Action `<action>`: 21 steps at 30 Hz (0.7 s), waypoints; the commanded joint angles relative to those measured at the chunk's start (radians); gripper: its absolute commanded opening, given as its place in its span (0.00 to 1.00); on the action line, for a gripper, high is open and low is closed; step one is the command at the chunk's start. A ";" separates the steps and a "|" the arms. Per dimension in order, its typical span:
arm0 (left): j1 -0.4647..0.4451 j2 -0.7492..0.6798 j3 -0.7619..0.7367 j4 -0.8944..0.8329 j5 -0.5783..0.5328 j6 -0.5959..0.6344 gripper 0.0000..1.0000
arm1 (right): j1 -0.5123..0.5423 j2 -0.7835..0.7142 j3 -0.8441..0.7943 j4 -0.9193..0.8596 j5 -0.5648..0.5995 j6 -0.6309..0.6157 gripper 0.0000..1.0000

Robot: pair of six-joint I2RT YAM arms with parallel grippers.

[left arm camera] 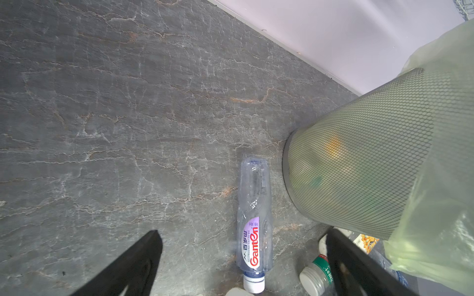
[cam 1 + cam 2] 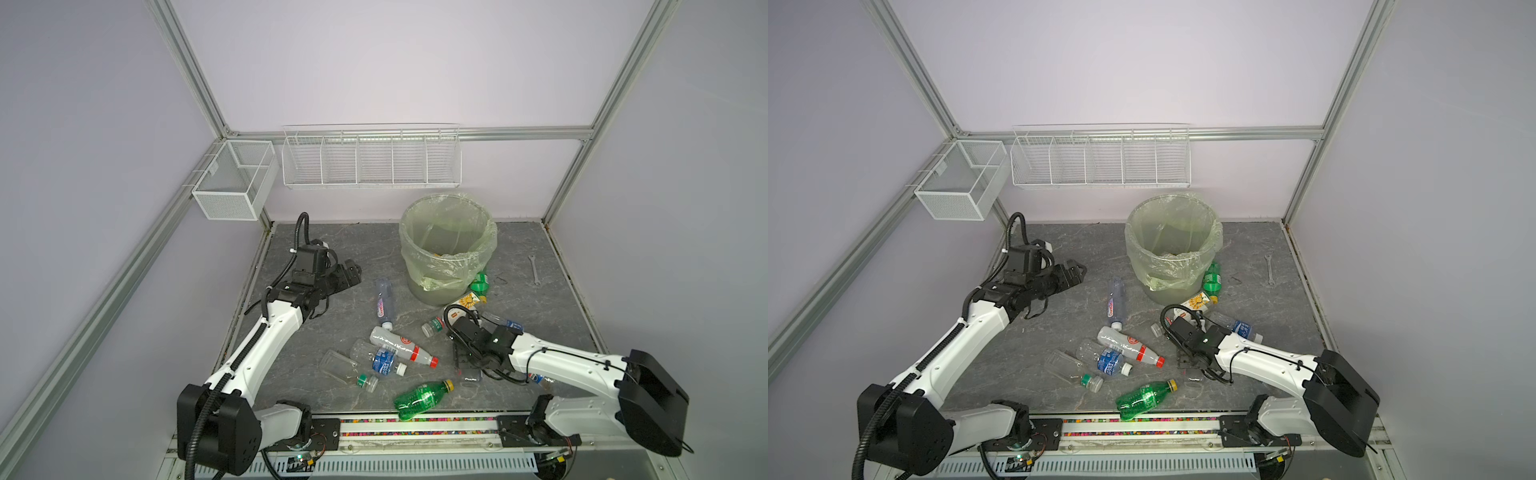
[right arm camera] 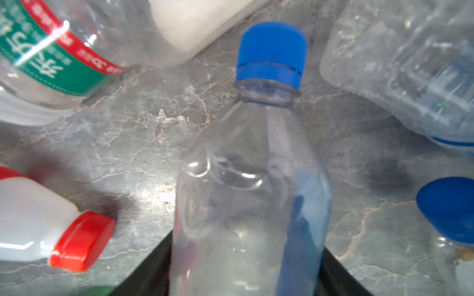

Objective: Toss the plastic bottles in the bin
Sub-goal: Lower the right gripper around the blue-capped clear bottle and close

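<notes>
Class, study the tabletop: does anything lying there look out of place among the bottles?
Yes. In both top views a metal wrench lies flat on the table, right of the bin and apart from the plastic bottles. It is a tool, not a bottle, so it looks stray here.

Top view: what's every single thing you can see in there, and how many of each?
plastic bottles: about eleven, mostly clear, two green, lying on the table
bin: one, grey mesh with pale green bag, back middle
wrench: one, silver, right of the bin
wire baskets: two, white, hung above the table's back
table: one, dark grey marble
left end effector: one, black, open, left of the bin
right end effector: one, black, jaws either side of a blue-capped bottle
</notes>
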 commanded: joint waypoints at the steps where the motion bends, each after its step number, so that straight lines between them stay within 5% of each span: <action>1: 0.006 0.005 0.003 0.012 -0.015 0.004 0.99 | 0.009 -0.014 0.015 -0.007 0.020 -0.004 0.65; 21: 0.012 0.019 0.030 0.005 -0.018 -0.005 0.99 | 0.032 -0.182 0.070 -0.080 0.055 -0.033 0.62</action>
